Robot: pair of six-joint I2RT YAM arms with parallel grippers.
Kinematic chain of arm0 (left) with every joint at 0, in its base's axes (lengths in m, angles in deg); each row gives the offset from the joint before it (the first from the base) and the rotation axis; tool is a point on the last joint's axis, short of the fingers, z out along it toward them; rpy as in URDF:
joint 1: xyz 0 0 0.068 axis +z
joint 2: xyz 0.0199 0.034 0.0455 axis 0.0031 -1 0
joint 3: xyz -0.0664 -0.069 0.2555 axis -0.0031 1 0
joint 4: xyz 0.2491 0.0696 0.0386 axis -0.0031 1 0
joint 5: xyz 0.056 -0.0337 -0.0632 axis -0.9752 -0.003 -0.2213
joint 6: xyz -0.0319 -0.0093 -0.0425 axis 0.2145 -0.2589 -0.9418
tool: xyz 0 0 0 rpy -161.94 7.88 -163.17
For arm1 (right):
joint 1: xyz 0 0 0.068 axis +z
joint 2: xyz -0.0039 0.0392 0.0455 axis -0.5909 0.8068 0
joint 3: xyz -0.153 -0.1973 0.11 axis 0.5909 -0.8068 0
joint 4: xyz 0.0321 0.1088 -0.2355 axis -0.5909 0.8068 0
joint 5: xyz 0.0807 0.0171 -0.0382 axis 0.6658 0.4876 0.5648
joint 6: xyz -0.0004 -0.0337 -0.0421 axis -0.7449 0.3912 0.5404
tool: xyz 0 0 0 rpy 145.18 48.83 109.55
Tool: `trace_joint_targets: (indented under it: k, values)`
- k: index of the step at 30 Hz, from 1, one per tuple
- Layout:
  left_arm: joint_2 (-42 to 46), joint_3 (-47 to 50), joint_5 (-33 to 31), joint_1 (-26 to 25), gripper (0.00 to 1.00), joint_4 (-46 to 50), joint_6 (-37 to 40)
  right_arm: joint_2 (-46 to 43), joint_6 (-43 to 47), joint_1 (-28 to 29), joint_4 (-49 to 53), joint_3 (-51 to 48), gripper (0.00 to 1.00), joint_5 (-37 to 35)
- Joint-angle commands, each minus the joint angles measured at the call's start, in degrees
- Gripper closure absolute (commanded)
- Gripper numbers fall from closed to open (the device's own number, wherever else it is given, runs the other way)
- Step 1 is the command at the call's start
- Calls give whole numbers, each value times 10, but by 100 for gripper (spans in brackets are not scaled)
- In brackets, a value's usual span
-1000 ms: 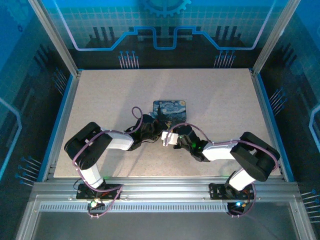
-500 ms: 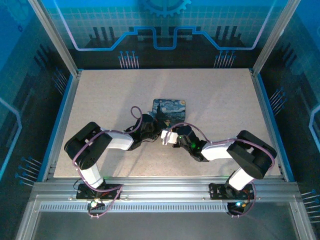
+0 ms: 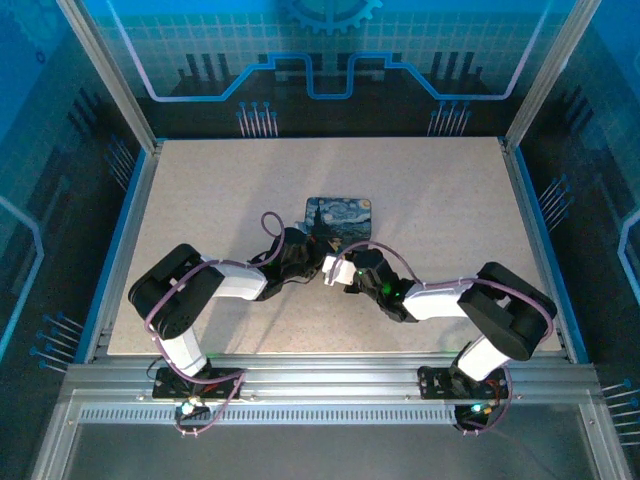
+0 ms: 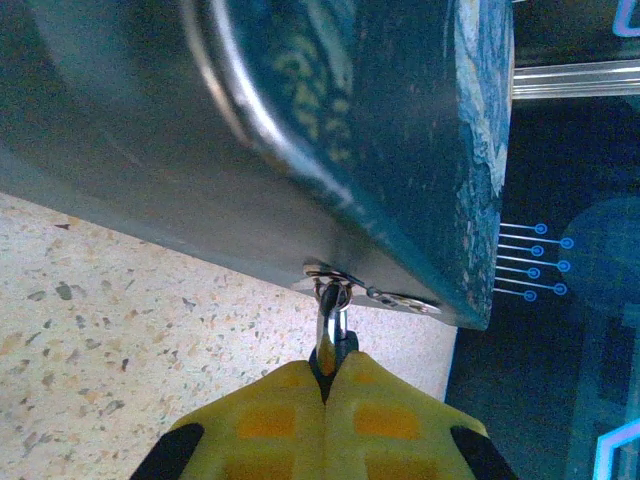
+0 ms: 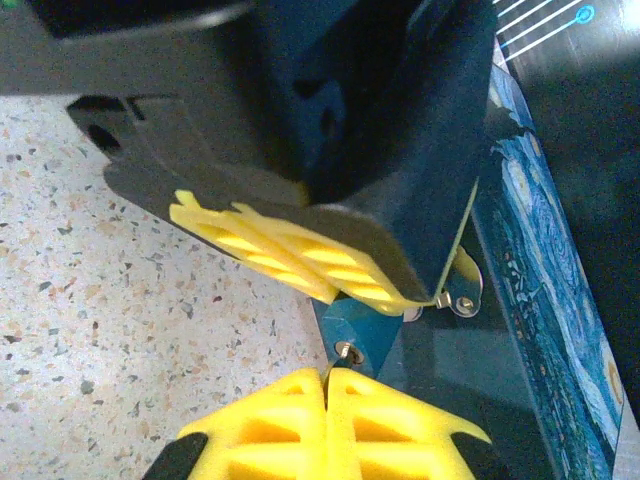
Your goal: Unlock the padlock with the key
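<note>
From above, I see my left gripper [image 3: 310, 254] and right gripper [image 3: 332, 270] nose to nose just beside the near edge of the rectangular blue tin with the yellow swirl painting [image 3: 340, 218], on the speckled beige table [image 3: 440, 190].

On the left wrist camera, the yellow pads [image 4: 265, 420] are pressed together on the tiny padlock [image 4: 331, 325]. Its thin silvery shackle is hooked through a small metal loop [image 4: 330, 277] on the tin's wall.

On the right wrist camera, that gripper's pads are pinched on the thin grey metal key [image 5: 328, 374]. The key's tip meets the brass keyhole [image 5: 345, 350] in the padlock's body, and I can't tell how deep it sits.
</note>
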Motion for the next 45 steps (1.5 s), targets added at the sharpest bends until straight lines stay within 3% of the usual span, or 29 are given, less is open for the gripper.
trace_joint_targets:
  k: [1,11,16,27,41,45]
  values:
    - [6,-12,17,-5,100,-17,-3,-21,-49,-12,-4,33,100,-11]
    - [-2,-9,19,-5,100,-27,-8,-27,-120,-12,35,68,100,-35]
    - [-2,-9,20,-5,100,-29,-9,-24,-197,-14,51,77,100,-32]
    - [-5,-3,18,-6,100,-37,-13,-4,-331,-36,22,65,100,19]
    - [-24,0,20,-6,100,-51,-15,1,-478,-53,56,39,100,102]
    - [-30,1,20,-5,93,-54,-13,14,-480,-53,43,28,100,97]
